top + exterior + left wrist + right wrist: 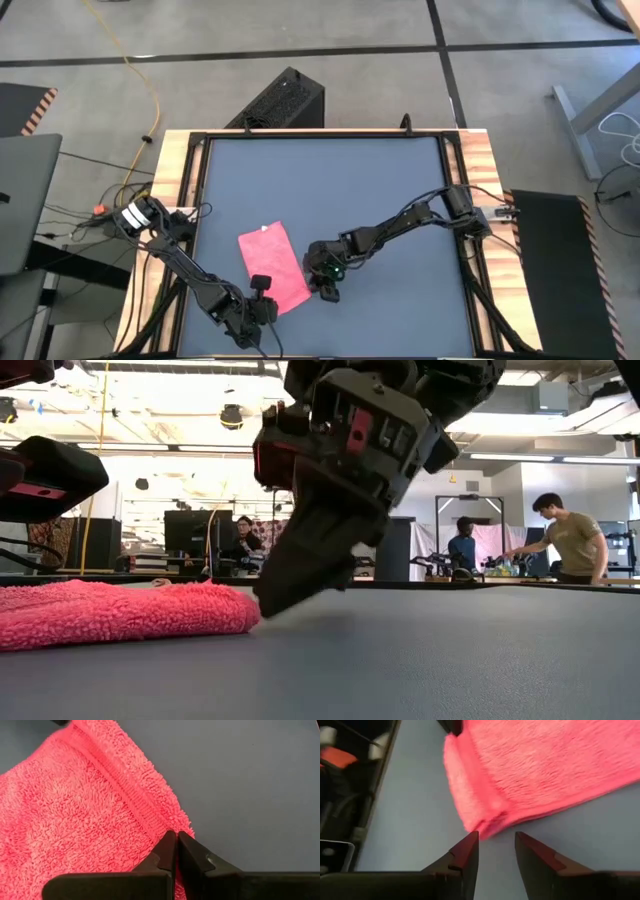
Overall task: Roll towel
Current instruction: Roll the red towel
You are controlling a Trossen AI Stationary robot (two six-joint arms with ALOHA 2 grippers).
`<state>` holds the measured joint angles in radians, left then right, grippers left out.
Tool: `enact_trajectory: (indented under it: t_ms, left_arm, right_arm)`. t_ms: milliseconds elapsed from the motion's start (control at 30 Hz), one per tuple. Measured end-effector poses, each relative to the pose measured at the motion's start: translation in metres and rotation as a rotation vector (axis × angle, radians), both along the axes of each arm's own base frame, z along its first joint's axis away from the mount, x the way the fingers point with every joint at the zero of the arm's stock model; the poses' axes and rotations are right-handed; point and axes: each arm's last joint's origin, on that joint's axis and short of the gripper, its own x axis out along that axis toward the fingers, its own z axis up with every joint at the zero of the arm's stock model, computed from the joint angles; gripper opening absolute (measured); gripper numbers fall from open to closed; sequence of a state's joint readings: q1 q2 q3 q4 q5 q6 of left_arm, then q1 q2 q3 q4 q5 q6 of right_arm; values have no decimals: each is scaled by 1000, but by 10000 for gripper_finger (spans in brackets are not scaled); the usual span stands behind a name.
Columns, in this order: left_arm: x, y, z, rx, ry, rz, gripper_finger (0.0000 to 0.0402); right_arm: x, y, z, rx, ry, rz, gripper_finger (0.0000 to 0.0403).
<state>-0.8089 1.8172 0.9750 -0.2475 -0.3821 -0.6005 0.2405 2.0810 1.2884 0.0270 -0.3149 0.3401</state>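
**Pinching the towel edge, both grippers down at its near end**

Lying flat on the grey table (pixel 330 190), the towel (pixel 273 266) is a pink-red terry sheet, long side angled, sitting left of centre toward the front edge. Not rolled; in the low view the towel (pixel 120 612) reads as a low fluffy slab on the mat. Woven band runs along one side in the left wrist view, towel (pixel 75 820) filling most of that frame. Small white tag at its far corner in the high view.

Left gripper (pixel 262 288) sits over the towel's near left edge. Left wrist view: left gripper (pixel 177 842) fingers pressed together with the towel's hem caught between the tips, so pinching the cloth at the edge by the band.

Right gripper (pixel 327 288) is at the towel's near right corner, just beside it on the mat. Right wrist view: right gripper (pixel 496 845) fingers spread, a clear gap between them, tips just short of the towel (pixel 545 770) corner, where the cloth looks doubled over or thick. Nothing held. Low view shows the right gripper (pixel 285 595) tip touching down at the towel's end.

Background: people (pixel 572 538) standing at benches across the room, black box (pixel 280 100) on the floor beyond the table.
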Motion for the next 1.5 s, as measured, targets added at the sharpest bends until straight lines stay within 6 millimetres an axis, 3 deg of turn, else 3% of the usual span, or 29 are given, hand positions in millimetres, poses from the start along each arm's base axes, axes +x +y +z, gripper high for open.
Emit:
enact_trajectory:
  t_ms: [167, 367, 500, 1267, 1500]
  left_arm:
    - [0, 0, 0, -4, 3, 4, 0]
    - [0, 0, 0, -8, 8, 1, 0]
    - [0, 0, 0, -11, 11, 0, 0]
    - [0, -1, 0, -35, 17, -3, 0]
    - [-1, 0, -1, -29, 33, 6, 0]
  right_arm:
    - [-11, 5, 21, -170, -62, 47, 155]
    - [-22, 59, 24, -439, -337, 352, 154]
    - [-26, 77, 21, -655, -430, 342, 154]
    - [-5, 55, -22, -671, -380, 280, 149]
    - [-3, 46, -24, -566, -309, 206, 84]
